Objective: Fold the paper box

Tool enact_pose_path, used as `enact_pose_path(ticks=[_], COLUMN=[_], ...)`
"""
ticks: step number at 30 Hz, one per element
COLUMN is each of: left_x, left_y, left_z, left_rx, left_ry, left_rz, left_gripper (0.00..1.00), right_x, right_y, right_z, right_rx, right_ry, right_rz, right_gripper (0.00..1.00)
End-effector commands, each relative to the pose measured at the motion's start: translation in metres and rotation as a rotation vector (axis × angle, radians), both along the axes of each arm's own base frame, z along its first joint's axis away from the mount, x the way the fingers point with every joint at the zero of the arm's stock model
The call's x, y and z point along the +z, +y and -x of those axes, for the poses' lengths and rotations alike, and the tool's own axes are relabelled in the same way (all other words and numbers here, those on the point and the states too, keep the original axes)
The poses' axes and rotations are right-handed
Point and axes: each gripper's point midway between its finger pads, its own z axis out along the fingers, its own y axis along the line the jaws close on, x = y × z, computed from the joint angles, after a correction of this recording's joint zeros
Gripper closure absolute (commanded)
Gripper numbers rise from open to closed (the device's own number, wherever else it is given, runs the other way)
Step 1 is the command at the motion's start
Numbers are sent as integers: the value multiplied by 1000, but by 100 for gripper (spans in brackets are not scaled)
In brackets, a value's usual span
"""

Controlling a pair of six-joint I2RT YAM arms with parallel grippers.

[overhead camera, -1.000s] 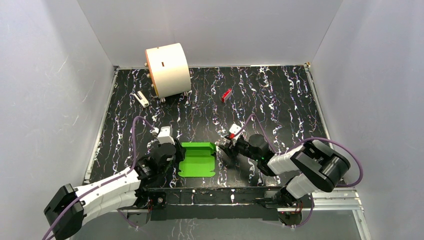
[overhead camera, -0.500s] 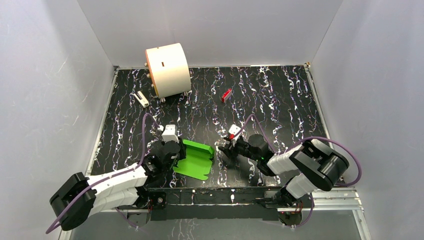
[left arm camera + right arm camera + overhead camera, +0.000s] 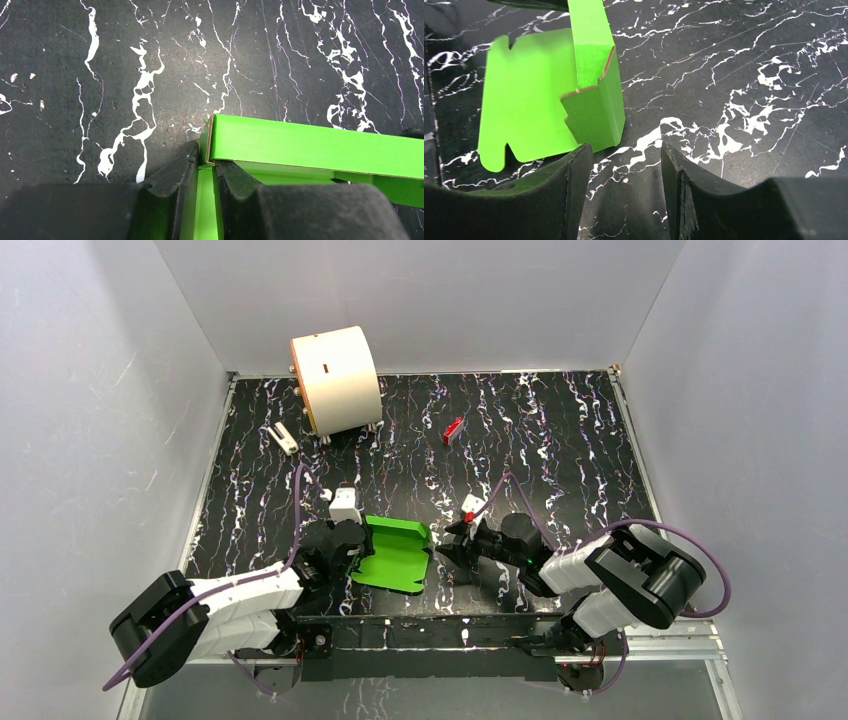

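1. Top view: since a second ago my left claw (image 3: pixel 357 542) has crept forward, and the paper box (image 3: pixel 395 558), straight then, now sits turned slightly clockwise near the table (image 3: pixel 560 440) front.
2. Left claw pinches its left wall, nearly closed.
3. My right claw (image 3: pixel 624 155) gapes empty just beside it.

Pale grey walls (image 3: pixel 420 300); black white-veined tabletop (image 3: pixel 560 440), possibly marble-print.
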Motion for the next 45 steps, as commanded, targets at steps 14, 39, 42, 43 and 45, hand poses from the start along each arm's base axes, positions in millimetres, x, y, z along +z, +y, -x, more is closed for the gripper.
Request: enact_pose_path(ticks=[14, 39, 42, 43, 45], left_x=[9, 6, 8, 7, 8], left_y=[-9, -10, -10, -11, -12], left_z=[-9, -9, -10, -9, -9], left_rx=[-51, -73, -72, -74, -78], left_ry=[-47, -36, -41, -40, -39], left_rz=[-50, -86, -82, -84, -83], left_gripper=[90, 91, 91, 91, 91], right_x=[33, 40, 41, 42, 42], right_y=[18, 16, 25, 28, 32], right_z=[-15, -20, -17, -17, -16], right_rx=[50, 239, 296, 307, 319], right_ry=[-144, -120, -100, -94, -86], right_rz=[-38, 64, 49, 42, 24], right_gripper=[44, 49, 49, 49, 49])
